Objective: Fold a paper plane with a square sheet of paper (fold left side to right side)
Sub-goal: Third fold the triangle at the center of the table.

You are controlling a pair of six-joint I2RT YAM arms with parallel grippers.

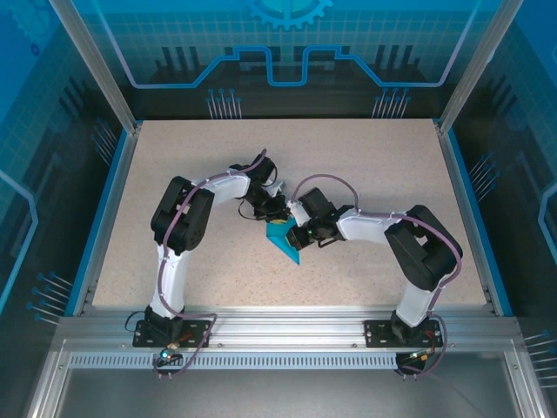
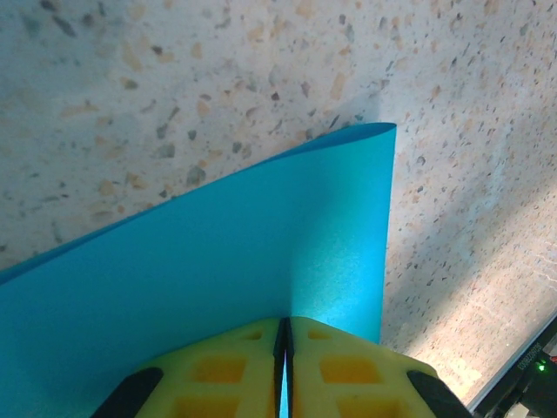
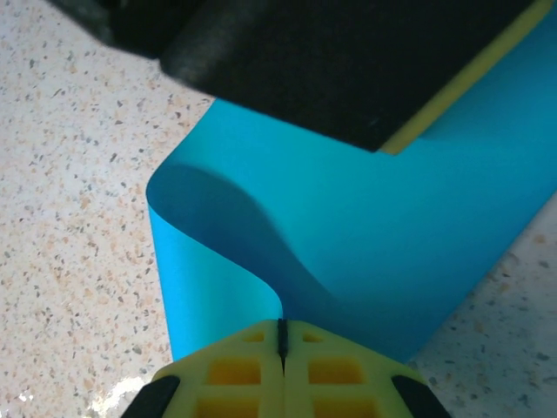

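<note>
The square sheet of paper (image 1: 285, 241) is teal-blue and curls up off the speckled table between my two grippers at mid-table. My left gripper (image 1: 277, 212) is shut on the sheet's far edge; in the left wrist view its yellow fingers (image 2: 235, 366) pinch the paper (image 2: 218, 252), which bows over with a rolled top edge. My right gripper (image 1: 300, 233) is shut on the sheet from the right; in the right wrist view its yellow fingers (image 3: 235, 370) clamp a curled loop of the paper (image 3: 348, 235), with the left gripper's dark body (image 3: 331, 52) above it.
The speckled table (image 1: 374, 165) has bare room all round the arms. A blue rim (image 1: 463, 200) and metal frame posts (image 1: 96, 65) fence it in. Both arm bases stand at the near edge.
</note>
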